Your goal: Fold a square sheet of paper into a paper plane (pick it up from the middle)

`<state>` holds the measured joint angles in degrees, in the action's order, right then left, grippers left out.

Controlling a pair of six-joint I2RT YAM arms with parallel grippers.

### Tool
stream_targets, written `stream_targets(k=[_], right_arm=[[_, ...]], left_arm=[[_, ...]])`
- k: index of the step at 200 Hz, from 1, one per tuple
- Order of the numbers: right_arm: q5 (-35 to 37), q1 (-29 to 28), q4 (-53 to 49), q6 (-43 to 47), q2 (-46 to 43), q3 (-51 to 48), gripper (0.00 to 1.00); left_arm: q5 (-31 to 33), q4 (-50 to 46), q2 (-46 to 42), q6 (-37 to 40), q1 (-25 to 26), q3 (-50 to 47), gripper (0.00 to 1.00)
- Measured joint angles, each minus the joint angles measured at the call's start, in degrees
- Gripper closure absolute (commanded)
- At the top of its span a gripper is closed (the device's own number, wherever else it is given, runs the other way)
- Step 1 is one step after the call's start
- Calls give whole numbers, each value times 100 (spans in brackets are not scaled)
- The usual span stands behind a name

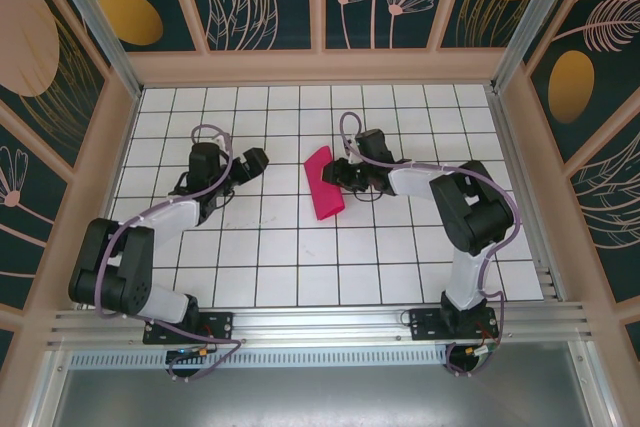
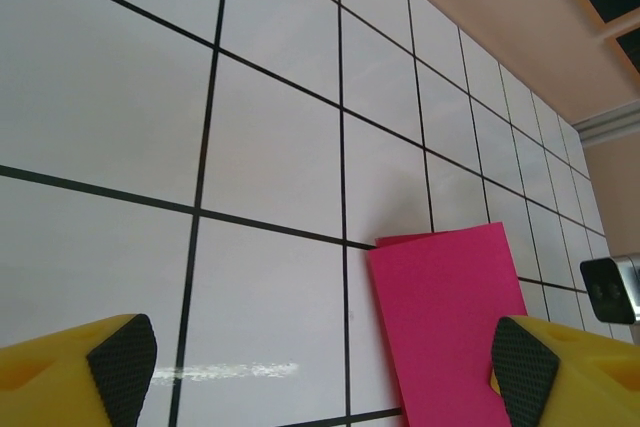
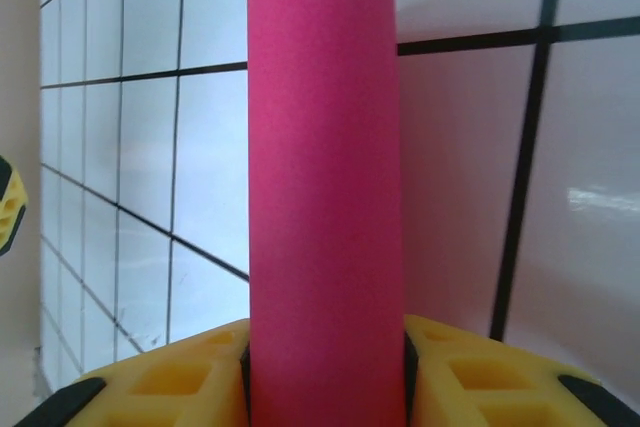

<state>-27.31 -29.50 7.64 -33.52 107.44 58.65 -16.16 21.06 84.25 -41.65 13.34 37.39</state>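
The square sheet of paper point(image 1: 323, 183), magenta-pink, is folded over into a long strip near the middle of the grid table. In the right wrist view the sheet of paper point(image 3: 325, 167) bulges upward as a rounded fold. My right gripper point(image 3: 325, 382) is partly open around it, its yellow fingers on either side of the fold. From above, the right gripper point(image 1: 341, 176) sits at the strip's right edge. My left gripper point(image 1: 250, 162) stands open about one tile left of the paper. In its own view the left gripper point(image 2: 322, 367) is wide open over bare tiles, and the paper point(image 2: 445, 317) stands up in a loose fold beside its right finger.
The white grid table point(image 1: 270, 247) is walled by peach-coloured wooden rails point(image 1: 320, 67) at the back and both sides. A metal rail point(image 1: 320, 322) carries the arm bases at the near edge. A faint white scuff point(image 2: 225, 371) marks the tile below the left gripper.
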Motion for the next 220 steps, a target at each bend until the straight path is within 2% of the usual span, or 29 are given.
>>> stream_targets(k=[39, 70, 128, 178, 220], right_arm=[[887, 0, -636, 245, 2, 76, 33], [1250, -44, -907, 428, 0, 192, 25], [1725, -48, -1346, 673, 0, 380, 23], [1836, 22, -1561, 820, 0, 426, 31], [1779, 66, -1648, 1012, 42, 472, 31]], left_arm=[[33, 63, 229, -74, 240, 173, 13], [55, 129, 293, -114, 343, 251, 13], [50, 192, 457, -223, 487, 280, 14], [-50, 245, 608, -463, 654, 345, 22], [-291, 308, 925, -710, 811, 551, 27]])
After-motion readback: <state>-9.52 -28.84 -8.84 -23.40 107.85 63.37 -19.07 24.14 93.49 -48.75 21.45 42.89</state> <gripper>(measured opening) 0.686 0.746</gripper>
